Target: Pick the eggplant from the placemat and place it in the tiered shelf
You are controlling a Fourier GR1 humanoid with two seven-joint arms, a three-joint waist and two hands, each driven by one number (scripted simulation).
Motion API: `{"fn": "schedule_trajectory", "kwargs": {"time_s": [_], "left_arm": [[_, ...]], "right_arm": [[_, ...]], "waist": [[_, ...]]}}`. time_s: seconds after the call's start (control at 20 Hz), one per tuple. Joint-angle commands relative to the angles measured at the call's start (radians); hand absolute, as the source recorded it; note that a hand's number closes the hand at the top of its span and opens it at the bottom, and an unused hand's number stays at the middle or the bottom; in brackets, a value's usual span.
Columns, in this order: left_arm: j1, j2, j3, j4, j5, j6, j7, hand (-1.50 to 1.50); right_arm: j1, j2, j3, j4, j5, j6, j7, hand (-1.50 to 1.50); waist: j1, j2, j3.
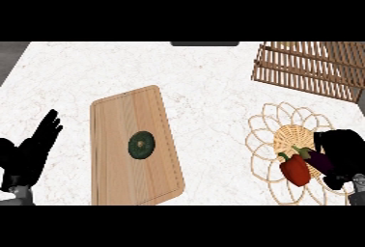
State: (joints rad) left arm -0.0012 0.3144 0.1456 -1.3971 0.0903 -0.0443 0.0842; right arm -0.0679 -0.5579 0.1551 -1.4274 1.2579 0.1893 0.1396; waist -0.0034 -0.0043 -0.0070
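Right hand (343,147) curled round eggplant (318,161) on placemat (265,126), hiding its far end from you, red pepper (295,171) just beside, left hand (32,152) open at left edge.

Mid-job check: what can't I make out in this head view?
1. Eggplant: the right robot hand covers its right side, so whether it is held cannot be told.
2. Tiered shelf: cut off by the view's right edge.
3. Placemat: right part hidden under that robot hand, the eggplant and the red pepper.
4. Green round thing on the cutting board: too small to identify.
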Motion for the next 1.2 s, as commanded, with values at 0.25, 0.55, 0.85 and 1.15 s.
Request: {"fn": "schedule_trajectory", "kwargs": {"time_s": [0.25, 0.55, 0.85, 1.15], "left_arm": [[0.019, -0.045, -0.033, -0.058, -0.020, 0.029, 0.033, 0.00], [0.041, 0.016, 0.033, -0.006, 0.025, -0.055, -0.018, 0.00], [0.039, -0.017, 0.004, -0.083, -0.004, -0.002, 0.050, 0.00], [0.067, -0.006, 0.040, -0.046, 0.019, -0.041, -0.012, 0.00]], "right_arm": [[-0.251, 0.181, -0.129, -0.006, -0.267, 0.066, -0.052, 1.50], [-0.176, 0.164, -0.257, -0.271, -0.414, 0.162, -0.004, 1.50], [-0.293, 0.172, -0.468, -0.380, -0.683, 0.372, 0.141, 1.50], [-0.404, 0.137, -0.657, -0.527, -0.923, 0.497, 0.363, 1.50]], "waist": [[0.019, 0.004, 0.008], [-0.013, -0.003, 0.006], [-0.010, -0.004, 0.007], [-0.008, -0.003, 0.006]]}}
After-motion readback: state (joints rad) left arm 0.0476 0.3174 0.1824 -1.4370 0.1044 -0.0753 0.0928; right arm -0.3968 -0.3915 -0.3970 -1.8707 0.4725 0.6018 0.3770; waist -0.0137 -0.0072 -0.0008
